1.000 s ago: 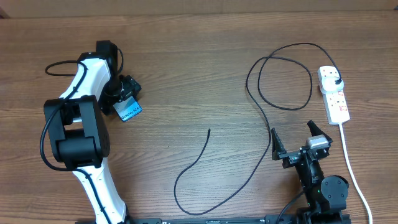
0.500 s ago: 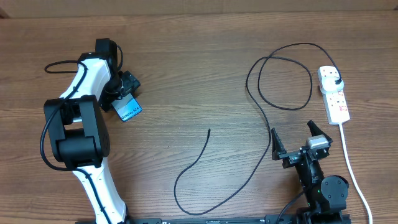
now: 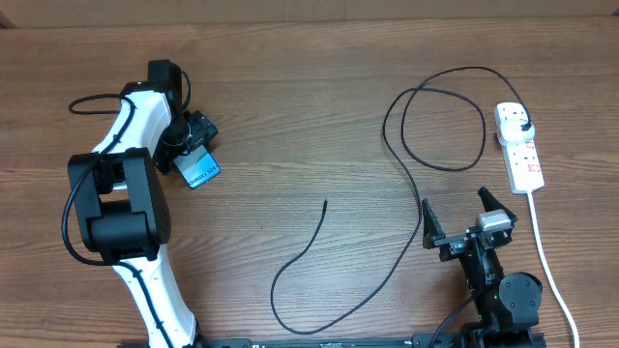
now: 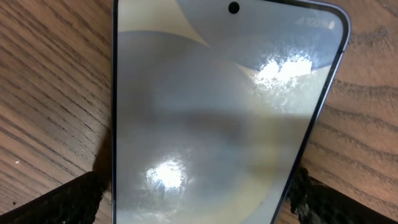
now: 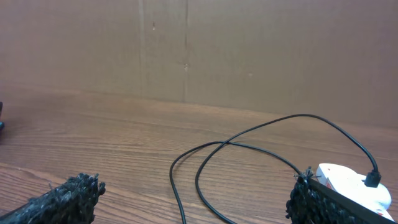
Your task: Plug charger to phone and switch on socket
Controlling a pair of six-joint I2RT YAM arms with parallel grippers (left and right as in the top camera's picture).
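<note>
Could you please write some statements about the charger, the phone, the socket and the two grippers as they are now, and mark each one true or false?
1. The charger has its black plug in the socket. True.
2. The charger's free tip is plugged into the phone. False: the tip lies on the bare table, well apart from the phone.
3. The left gripper is open, with one finger on each side of the phone. True.
4. The right gripper is shut on the charger. False: it is open and holds nothing.
</note>
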